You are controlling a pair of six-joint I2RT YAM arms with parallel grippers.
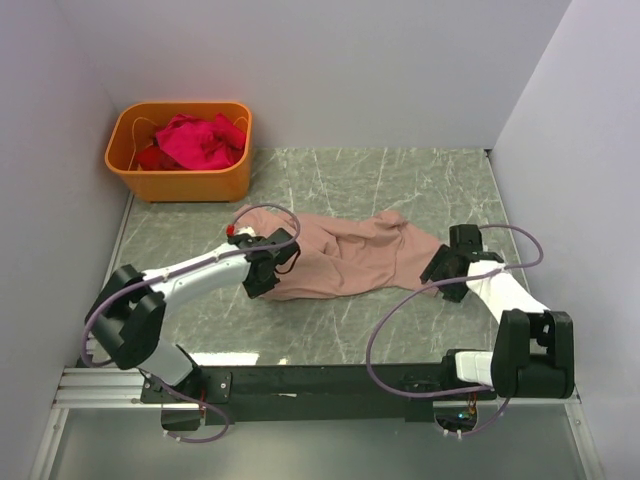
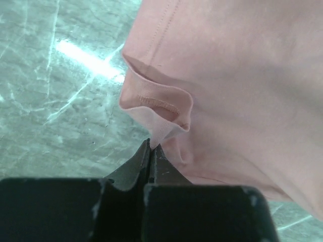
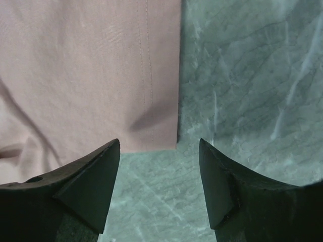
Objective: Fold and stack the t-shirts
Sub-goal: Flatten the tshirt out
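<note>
A dusty pink t-shirt [image 1: 350, 255] lies crumpled across the middle of the table. My left gripper [image 1: 258, 283] is at its left end, shut on a fold of its cloth; the left wrist view shows the pink t-shirt [image 2: 237, 85] pinched at the left gripper's tips [image 2: 150, 145]. My right gripper [image 1: 438, 268] is open at the shirt's right end; the right wrist view shows the right gripper [image 3: 159, 146] just before a hemmed corner of the pink t-shirt [image 3: 81, 70], empty. Magenta and red t-shirts [image 1: 195, 142] lie bundled in the tub.
An orange plastic tub [image 1: 180, 182] stands at the back left corner. White walls close in the table on the left, back and right. Green marbled table surface [image 1: 400, 180] shows around the shirt.
</note>
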